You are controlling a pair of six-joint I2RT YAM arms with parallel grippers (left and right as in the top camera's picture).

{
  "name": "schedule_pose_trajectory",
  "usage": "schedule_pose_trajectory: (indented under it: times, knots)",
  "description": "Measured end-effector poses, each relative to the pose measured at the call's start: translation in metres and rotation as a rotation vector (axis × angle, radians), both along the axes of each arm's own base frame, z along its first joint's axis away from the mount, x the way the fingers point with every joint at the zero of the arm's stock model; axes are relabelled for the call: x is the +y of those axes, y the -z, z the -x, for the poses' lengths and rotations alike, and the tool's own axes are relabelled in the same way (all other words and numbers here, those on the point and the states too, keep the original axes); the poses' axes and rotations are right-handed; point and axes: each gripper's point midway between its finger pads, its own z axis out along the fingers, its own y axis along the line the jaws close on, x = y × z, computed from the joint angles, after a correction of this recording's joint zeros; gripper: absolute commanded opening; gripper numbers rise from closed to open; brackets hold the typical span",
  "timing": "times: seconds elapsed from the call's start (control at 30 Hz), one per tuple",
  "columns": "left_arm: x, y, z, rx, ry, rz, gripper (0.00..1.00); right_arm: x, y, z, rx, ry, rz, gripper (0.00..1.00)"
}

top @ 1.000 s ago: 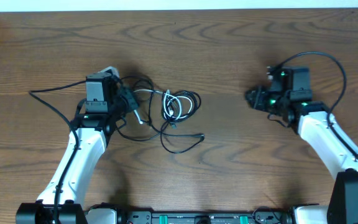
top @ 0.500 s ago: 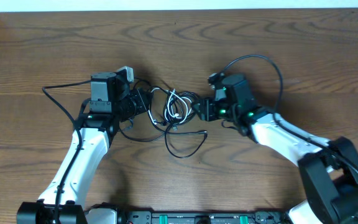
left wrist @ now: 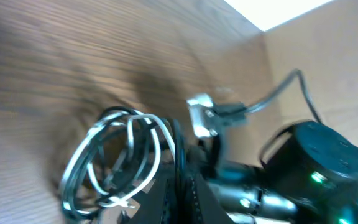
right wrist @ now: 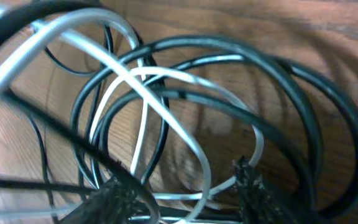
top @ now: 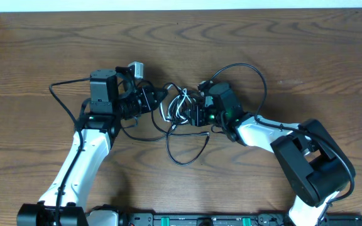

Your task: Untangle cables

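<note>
Overhead: brown wood-grain table (top: 307, 56), tangle of thin black and white cables (top: 180, 108) mid-table between both arms. Left gripper (top: 151, 102) is clenched on a black strand. Right gripper (top: 192, 114) has fingers spread around glossy round loops, nothing pinched. Step, likely: setting up a pull-apart. Next: right must pinch one loop and draw away. Small silvery camera (top: 136, 68) sits by the left wrist.

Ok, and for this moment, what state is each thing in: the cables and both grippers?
cables: tangled in one bundle on the table, white loops wound through black ones.
left gripper: shut on the cables at the bundle's left side.
right gripper: open, fingers either side of the loops, gripping nothing.
</note>
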Motion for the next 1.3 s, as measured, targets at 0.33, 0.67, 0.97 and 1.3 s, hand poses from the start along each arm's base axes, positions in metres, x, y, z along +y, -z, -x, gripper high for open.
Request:
schedule_pose_trajectory:
  times: [0.33,0.67,0.97,1.3]
  knots:
    - [-0.018,-0.015,0.018,0.014,0.127,0.114,0.08,0.003,-0.007,-0.006,-0.022,0.021,-0.029,0.16]
    - [-0.024,-0.024,0.022,-0.004,0.172,0.154,0.15,-0.003,-0.001,-0.005,0.012,0.042,-0.005,0.01]
    - [-0.005,0.003,0.009,0.061,0.02,0.034,0.55,-0.101,-0.001,0.011,0.223,0.185,0.165,0.01]
    - [0.007,0.02,0.007,0.114,-0.057,-0.037,0.77,-0.129,-0.106,0.027,0.062,0.172,0.075,0.01]
